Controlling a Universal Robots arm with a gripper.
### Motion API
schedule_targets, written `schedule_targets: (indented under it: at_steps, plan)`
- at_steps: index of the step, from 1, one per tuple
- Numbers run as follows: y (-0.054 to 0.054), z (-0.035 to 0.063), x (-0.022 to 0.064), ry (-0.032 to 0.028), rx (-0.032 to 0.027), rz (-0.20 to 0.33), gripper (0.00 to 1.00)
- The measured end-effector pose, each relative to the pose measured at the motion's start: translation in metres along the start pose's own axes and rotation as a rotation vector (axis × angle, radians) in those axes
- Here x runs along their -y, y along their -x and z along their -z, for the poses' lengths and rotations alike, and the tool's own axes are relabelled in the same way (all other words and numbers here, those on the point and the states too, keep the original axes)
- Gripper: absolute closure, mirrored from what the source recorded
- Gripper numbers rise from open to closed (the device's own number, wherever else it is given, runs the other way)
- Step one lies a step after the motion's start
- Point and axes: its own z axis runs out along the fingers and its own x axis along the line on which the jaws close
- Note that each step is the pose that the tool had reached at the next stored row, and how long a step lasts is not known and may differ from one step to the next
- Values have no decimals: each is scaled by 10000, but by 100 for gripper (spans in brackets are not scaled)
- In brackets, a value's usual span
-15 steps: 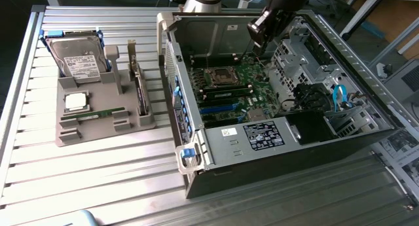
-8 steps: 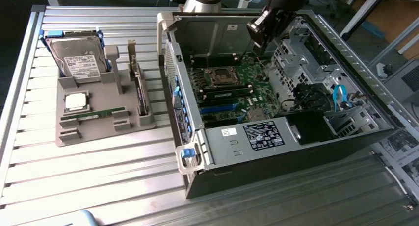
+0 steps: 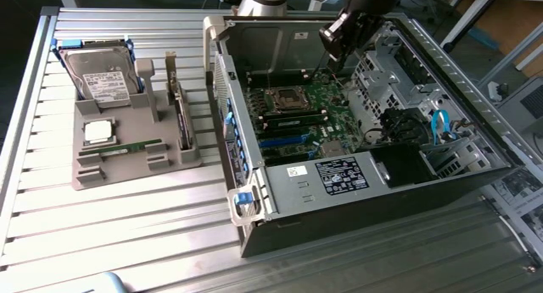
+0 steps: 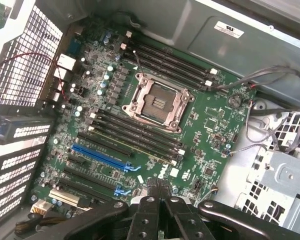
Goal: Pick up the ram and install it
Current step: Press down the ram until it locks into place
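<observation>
The ram (image 3: pixel 127 147), a thin green stick, sits in the rear of the two ram grooves of the grey holder block (image 3: pixel 102 172) at the exterior view's left. A similar green stick (image 3: pixel 293 122) stands in one of the memory slots (image 4: pixel 135 136) beside the bare CPU socket (image 4: pixel 157 102) on the motherboard. My gripper (image 3: pixel 335 44) hangs inside the open computer case (image 3: pixel 339 178), above the motherboard's far part and well away from the holder block. Its black fingers (image 4: pixel 159 184) are pressed together with nothing between them.
The holder block also carries a silver hard drive (image 3: pixel 102 80), a square CPU chip (image 3: pixel 98 131) and an upright card (image 3: pixel 180 118). Case walls, a drive cage (image 3: pixel 386 77) and loose cables (image 4: pixel 275 105) ring the motherboard. The slatted metal table (image 3: pixel 110 229) lies around both.
</observation>
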Motion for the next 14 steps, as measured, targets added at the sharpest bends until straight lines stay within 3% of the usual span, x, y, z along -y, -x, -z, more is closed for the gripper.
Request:
schedule_targets:
  at_steps: [14]
  plan:
    - [-1,0,0,-29,10,-717,89]
